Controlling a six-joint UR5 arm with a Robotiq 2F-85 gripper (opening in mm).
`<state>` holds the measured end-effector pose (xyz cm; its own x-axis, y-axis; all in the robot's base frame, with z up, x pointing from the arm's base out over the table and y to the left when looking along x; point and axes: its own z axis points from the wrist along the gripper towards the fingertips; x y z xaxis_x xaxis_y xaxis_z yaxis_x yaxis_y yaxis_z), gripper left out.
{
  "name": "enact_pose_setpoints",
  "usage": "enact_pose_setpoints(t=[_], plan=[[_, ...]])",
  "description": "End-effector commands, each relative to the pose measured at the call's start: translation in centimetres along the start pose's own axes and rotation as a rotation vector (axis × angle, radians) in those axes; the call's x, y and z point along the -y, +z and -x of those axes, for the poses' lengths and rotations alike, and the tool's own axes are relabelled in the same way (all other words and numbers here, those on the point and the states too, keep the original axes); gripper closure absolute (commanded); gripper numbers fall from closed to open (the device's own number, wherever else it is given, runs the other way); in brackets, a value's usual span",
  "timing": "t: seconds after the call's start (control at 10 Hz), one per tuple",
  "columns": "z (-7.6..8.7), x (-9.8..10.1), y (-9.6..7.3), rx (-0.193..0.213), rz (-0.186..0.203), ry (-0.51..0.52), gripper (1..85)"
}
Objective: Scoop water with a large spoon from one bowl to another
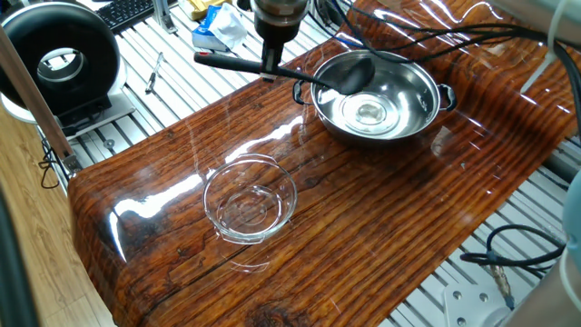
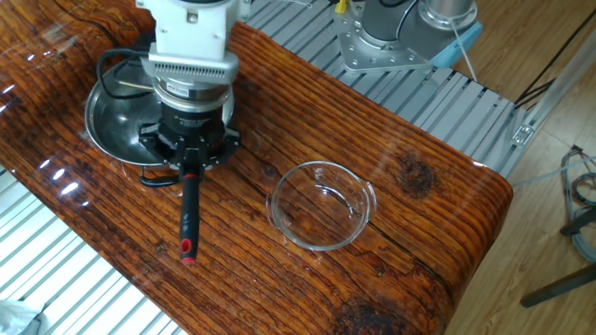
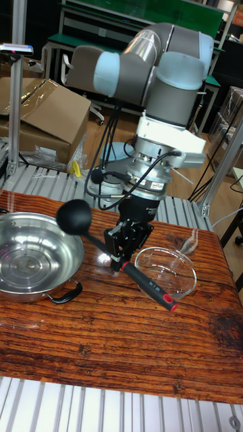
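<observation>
Gripper [image 3: 121, 253] clamped on the mid-handle of your black ladle [image 3: 101, 236], which it holds in the air. Its cup [image 1: 356, 74] hangs over the rim of the steel bowl [image 1: 413, 113]; its red-tipped handle end [image 2: 187, 247] juts outward. Your empty-looking glass bowl [image 1: 250, 198] stands well apart on the wooden tabletop [image 1: 381, 209].

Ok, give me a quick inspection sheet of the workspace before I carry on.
Surface: glossy wooden table, glare patches.
Job's things: steel bowl holds water; ladle raised over its rim; glass bowl apart, looks empty.
Clutter: nothing seen on the wood.
Gripper: shut on the ladle handle.
Cables: black leads behind the steel bowl.
Surroundings: slatted metal bench, keyboard, cardboard box.
</observation>
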<state>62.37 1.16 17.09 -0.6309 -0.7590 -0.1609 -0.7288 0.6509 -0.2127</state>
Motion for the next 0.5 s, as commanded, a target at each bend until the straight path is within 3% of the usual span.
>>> enact_pose_setpoints(t=[0.0, 0.4], plan=[[0.17, 0.98, 0.36, 0.075, -0.012, -0.146, 84.7], [-0.69, 1.30, 1.24, 0.128, -0.015, -0.213, 84.7]])
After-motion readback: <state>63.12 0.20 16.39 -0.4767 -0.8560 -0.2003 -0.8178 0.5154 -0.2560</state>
